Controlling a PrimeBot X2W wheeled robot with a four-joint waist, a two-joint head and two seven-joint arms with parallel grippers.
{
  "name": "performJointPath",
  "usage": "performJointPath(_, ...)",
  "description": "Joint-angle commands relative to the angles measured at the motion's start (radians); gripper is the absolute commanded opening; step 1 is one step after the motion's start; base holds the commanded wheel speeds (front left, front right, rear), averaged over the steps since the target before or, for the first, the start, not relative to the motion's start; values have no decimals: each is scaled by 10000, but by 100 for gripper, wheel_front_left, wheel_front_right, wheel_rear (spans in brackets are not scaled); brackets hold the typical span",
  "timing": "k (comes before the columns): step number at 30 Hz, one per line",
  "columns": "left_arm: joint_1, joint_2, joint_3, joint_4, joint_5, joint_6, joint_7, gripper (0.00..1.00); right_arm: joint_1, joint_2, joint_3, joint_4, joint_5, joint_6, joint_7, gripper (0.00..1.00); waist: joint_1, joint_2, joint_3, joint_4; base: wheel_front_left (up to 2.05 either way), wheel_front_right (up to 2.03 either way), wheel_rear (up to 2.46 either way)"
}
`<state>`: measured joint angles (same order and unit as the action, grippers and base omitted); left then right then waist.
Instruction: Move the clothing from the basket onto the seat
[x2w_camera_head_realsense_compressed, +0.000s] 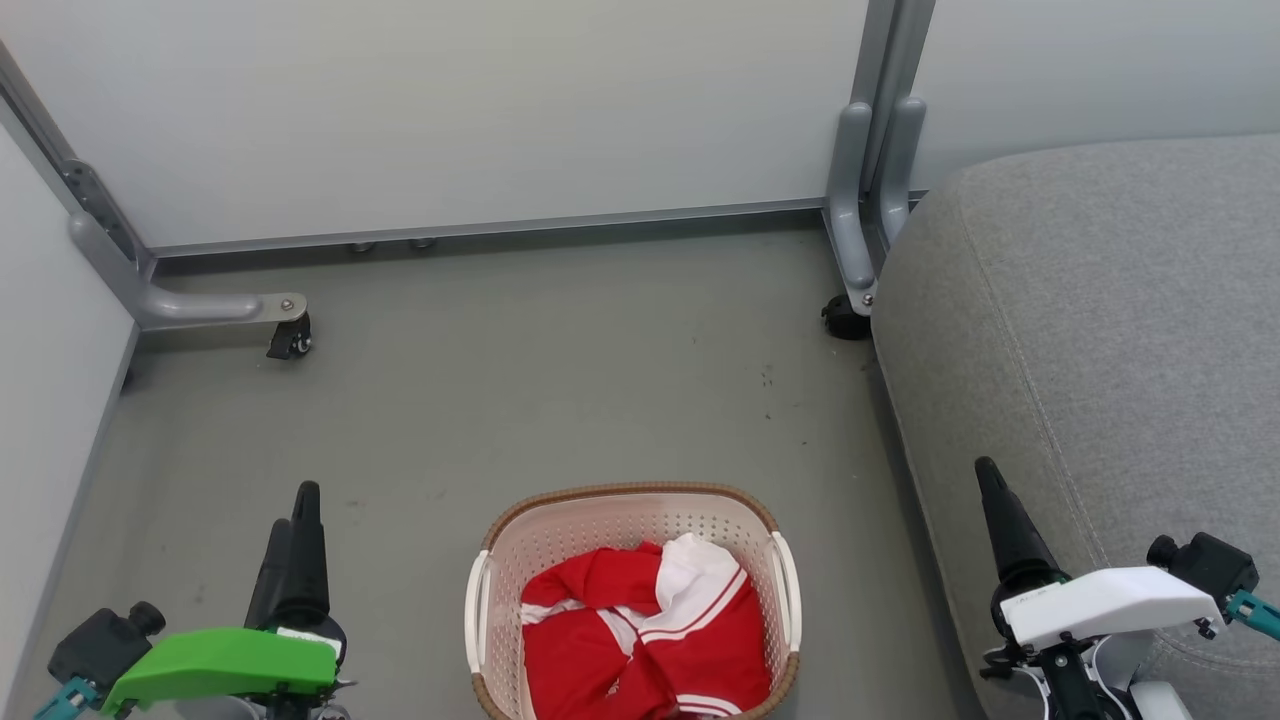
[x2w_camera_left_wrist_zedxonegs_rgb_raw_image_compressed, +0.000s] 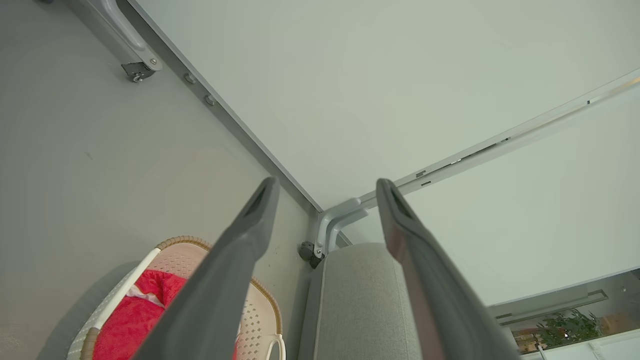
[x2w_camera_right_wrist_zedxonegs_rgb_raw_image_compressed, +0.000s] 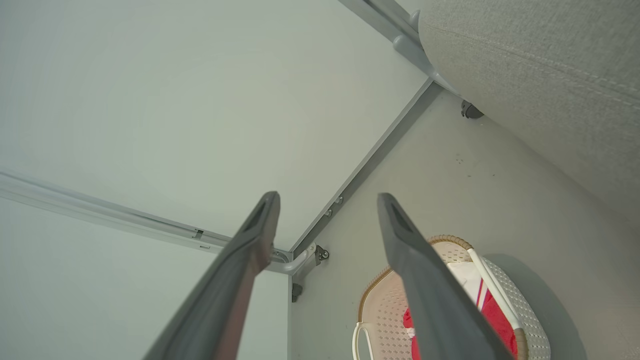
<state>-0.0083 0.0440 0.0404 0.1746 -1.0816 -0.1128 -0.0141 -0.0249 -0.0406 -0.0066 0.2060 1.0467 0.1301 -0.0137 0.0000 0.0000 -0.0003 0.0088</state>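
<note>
Nearest the robot, the left end effector (x2w_camera_head_realsense_compressed: 297, 520) hangs at the lower left under a green cover, over the floor (x2w_camera_head_realsense_compressed: 560, 380) and well left of the basket (x2w_camera_head_realsense_compressed: 625, 491). Its dark fingers (x2w_camera_head_realsense_compressed: 305, 545) point away from the robot and slightly downward. In the left wrist view they stand wide apart with nothing between them. The right end effector (x2w_camera_head_realsense_compressed: 1005, 520) sits at the lower right under a white cover, above the near edge of the seat (x2w_camera_head_realsense_compressed: 1100, 320), with its fingers aimed away from the robot and leaning a little left. In the right wrist view they are spread just as wide and hold nothing. Between the two arms the oval basket rests on the floor, its long axis running side to side, its near end cut off by the bottom of the head view, and one white handle on each side. The clothing (x2w_camera_head_realsense_compressed: 640, 640) lies crumpled inside it as a red heap, with a white panel edged in red stripes at the far right of the heap and white trim crossing the left. Neither end effector touches the basket or the clothing. The grey seat stands just right of the basket, its rounded edge and stitched seam running away from the robot. Beyond them, pale partition panels (x2w_camera_head_realsense_compressed: 450, 110) on grey legs with castors (x2w_camera_head_realsense_compressed: 290, 340) close off the floor.
</note>
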Motion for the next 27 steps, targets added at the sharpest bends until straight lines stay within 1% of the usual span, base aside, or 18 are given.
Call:
performJointPath(1, -35, 36, -52, -224, 472, 32, -130, 100, -29, -44, 88, -212, -438, 4, -130, 100, 0, 0, -7, 7, 0, 0, 0)
performJointPath(3, -15, 36, -83, -251, 647, 35, -174, 100, 1, -45, 116, -231, -597, 4, -176, 100, 0, 0, -12, 12, 0, 0, 0)
performJointPath(4, 50, 38, -159, -357, 1223, 43, -311, 100, 80, -50, 253, -274, -1182, 4, -313, 100, 0, 0, -31, 26, 0, 0, 0)
performJointPath(7, 90, 39, -188, -399, 1492, 48, -375, 100, 96, -52, 315, -294, -1429, 5, -376, 100, 0, 0, -41, 31, 0, 0, 0)
performJointPath(9, 141, 41, -240, -467, 1892, 53, -473, 100, 115, -55, 406, -329, -1821, 5, -475, 100, 0, 0, -60, 39, 0, 0, 0)
performJointPath(23, 395, 52, -466, -805, 3668, 101, -908, 100, 313, -69, 781, -479, -3537, 5, -905, 100, 0, 0, -128, 59, 0, 0, 0)
performJointPath(27, 526, 56, -531, -893, 4339, 144, -1052, 100, 356, -73, 894, -521, -4120, 5, -1062, 100, 0, 0, -161, 58, 0, 0, 0)
